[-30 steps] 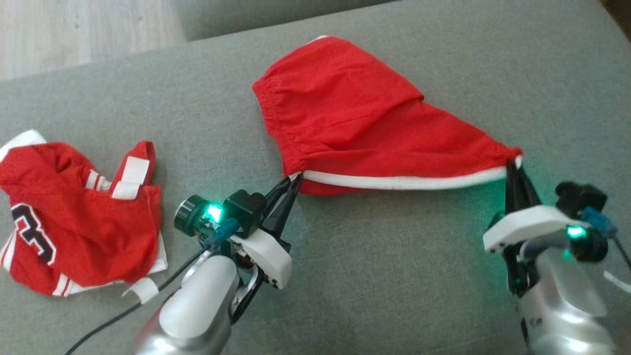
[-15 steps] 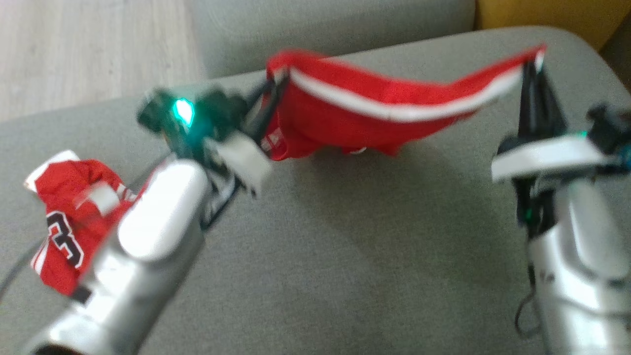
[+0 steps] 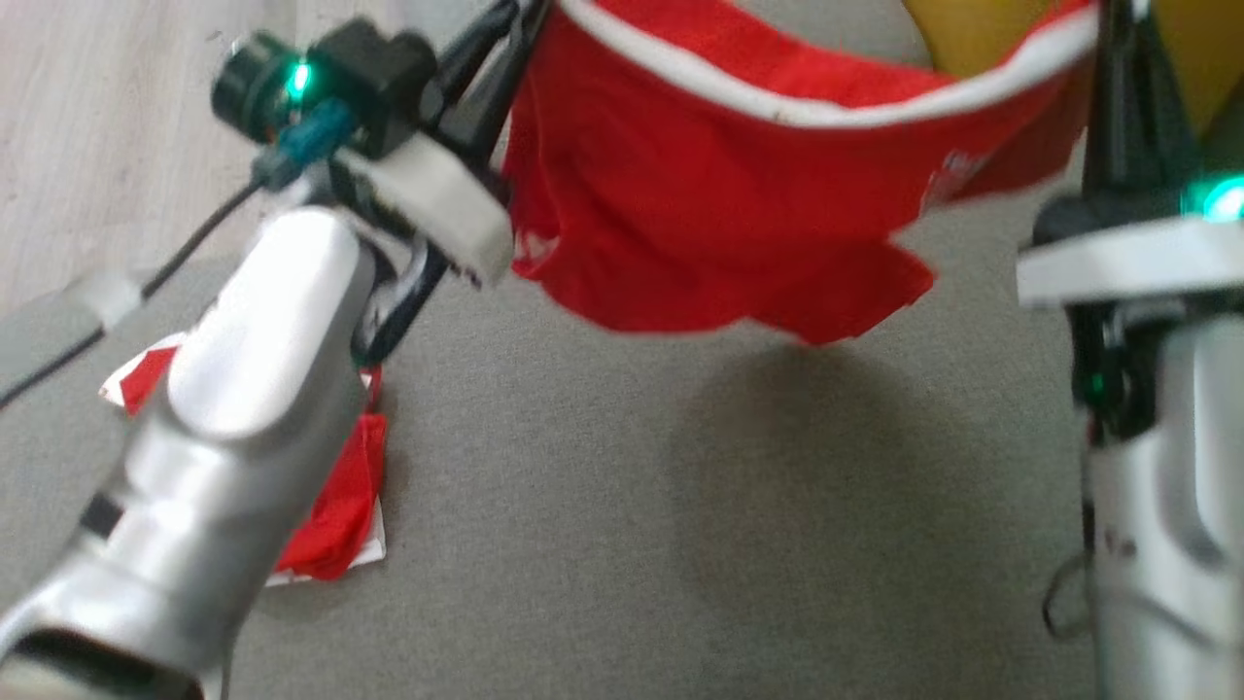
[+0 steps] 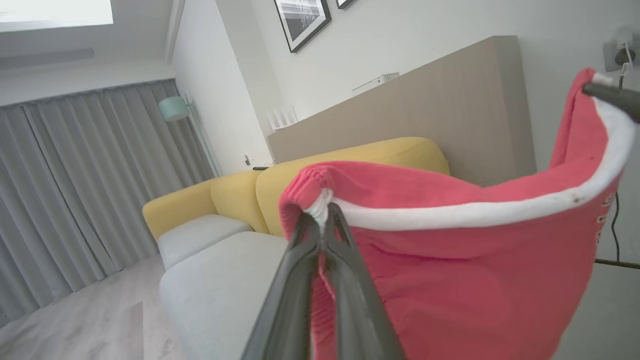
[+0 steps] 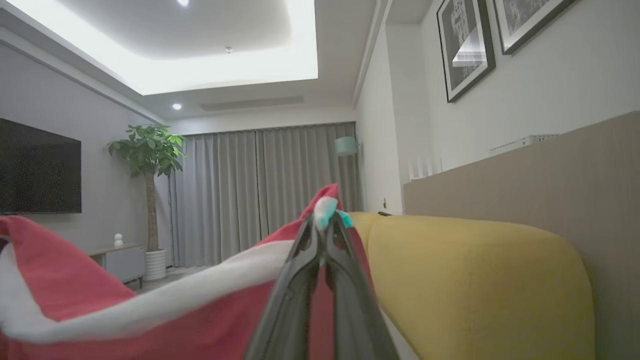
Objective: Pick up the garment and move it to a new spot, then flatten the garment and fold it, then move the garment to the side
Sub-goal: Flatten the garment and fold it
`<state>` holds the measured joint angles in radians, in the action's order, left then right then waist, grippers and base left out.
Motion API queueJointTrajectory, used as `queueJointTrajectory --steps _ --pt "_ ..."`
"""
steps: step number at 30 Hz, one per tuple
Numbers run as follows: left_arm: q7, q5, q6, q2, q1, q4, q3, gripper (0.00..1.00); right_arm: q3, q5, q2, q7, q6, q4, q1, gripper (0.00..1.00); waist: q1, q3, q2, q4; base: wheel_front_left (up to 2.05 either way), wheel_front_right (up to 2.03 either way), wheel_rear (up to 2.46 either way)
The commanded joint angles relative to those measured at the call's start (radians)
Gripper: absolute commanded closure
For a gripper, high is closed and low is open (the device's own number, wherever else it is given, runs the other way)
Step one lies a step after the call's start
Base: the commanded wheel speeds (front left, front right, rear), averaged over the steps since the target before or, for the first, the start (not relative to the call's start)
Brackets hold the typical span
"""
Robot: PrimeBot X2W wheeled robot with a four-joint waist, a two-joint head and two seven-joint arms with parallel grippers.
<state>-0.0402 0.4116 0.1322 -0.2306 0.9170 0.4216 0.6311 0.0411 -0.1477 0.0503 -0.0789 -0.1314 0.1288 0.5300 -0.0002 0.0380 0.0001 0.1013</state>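
Note:
The garment (image 3: 719,194) is a pair of red shorts with a white stripe along one edge. It hangs in the air above the grey cushion (image 3: 632,506), stretched between both grippers. My left gripper (image 3: 525,15) is shut on its left corner at the waistband, seen close in the left wrist view (image 4: 322,212). My right gripper (image 3: 1118,19) is shut on the other corner at the top right, seen close in the right wrist view (image 5: 325,220). The cloth sags between them, and its lower hem hangs free of the cushion.
A second red jersey (image 3: 340,496) lies on the cushion, partly hidden under my left forearm. Wooden floor (image 3: 97,146) lies beyond the cushion's far left edge. A yellow sofa (image 5: 475,280) stands behind the garment.
Both grippers have raised the shorts from flat on the cushion into the air, still holding the same corners. The head view has tilted upward as well.

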Motion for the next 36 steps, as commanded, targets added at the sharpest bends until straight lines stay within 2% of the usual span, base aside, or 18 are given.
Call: queueJointTrajectory --steps 1,9,12,15,17,18,20,23,27,32,36 --pt "-0.006 0.020 -0.004 -0.048 -0.004 -0.053 -0.039 1.00 -0.010 0.006 0.000 0.021 0.001 -0.057 -0.026 1.00 0.0002 0.002 -0.0001 -0.002 0.00 0.00 0.00" --pt "-0.089 0.096 -0.042 -0.094 -0.223 -0.271 -0.029 1.00 0.026 -0.006 0.000 0.122 0.001 -0.196 -0.196 1.00 0.0002 -0.034 -0.0001 -0.015 0.00 0.00 0.00" --pt "-0.122 0.086 -0.047 -0.117 -0.207 -0.316 -0.029 1.00 0.024 0.014 0.000 0.156 0.001 -0.215 -0.169 1.00 0.0002 -0.082 -0.0001 -0.012 0.00 0.00 0.00" --pt "-0.144 0.091 -0.043 -0.120 -0.135 -0.303 -0.045 1.00 0.019 0.014 0.000 0.180 0.001 -0.187 -0.075 1.00 0.0002 -0.142 -0.0001 -0.006 0.00 0.00 0.00" --pt "-0.156 0.098 -0.036 -0.114 -0.061 -0.256 -0.057 1.00 0.020 0.004 0.000 0.190 0.001 -0.131 0.018 1.00 0.0002 -0.188 -0.0001 0.001 0.00 0.00 0.00" --pt "-0.154 0.090 -0.027 -0.111 0.030 -0.188 -0.063 1.00 0.009 0.016 0.000 0.182 0.001 -0.051 0.133 1.00 0.0002 -0.233 -0.0001 0.011 0.00 0.00 0.00" --pt "-0.134 0.087 -0.020 -0.099 0.127 -0.107 -0.071 1.00 0.001 0.028 0.000 0.159 0.001 0.051 0.257 1.00 0.0002 -0.273 -0.0001 0.018 0.00 0.00 0.00" --pt "-0.071 0.069 -0.014 -0.078 0.275 0.016 -0.085 1.00 0.008 0.024 0.000 0.097 0.001 0.213 0.443 1.00 0.0002 -0.324 -0.0001 0.024 0.00 0.00 0.00" --pt "0.047 0.054 -0.011 -0.039 0.426 0.156 -0.106 1.00 0.015 0.093 0.001 -0.033 0.001 0.392 0.640 1.00 0.0002 -0.370 -0.0001 0.032 0.00 0.00 0.00" --pt "0.171 0.073 -0.004 0.019 0.457 0.277 -0.063 1.00 0.012 0.155 0.010 -0.111 0.001 0.602 0.700 1.00 0.0002 -0.386 -0.0001 0.026 0.00 0.00 0.00" --pt "0.194 0.146 -0.002 0.045 0.368 0.301 0.078 1.00 -0.030 0.154 0.036 -0.087 0.001 0.765 0.651 1.00 0.0002 -0.386 -0.0001 0.016 0.00 0.00 0.00"
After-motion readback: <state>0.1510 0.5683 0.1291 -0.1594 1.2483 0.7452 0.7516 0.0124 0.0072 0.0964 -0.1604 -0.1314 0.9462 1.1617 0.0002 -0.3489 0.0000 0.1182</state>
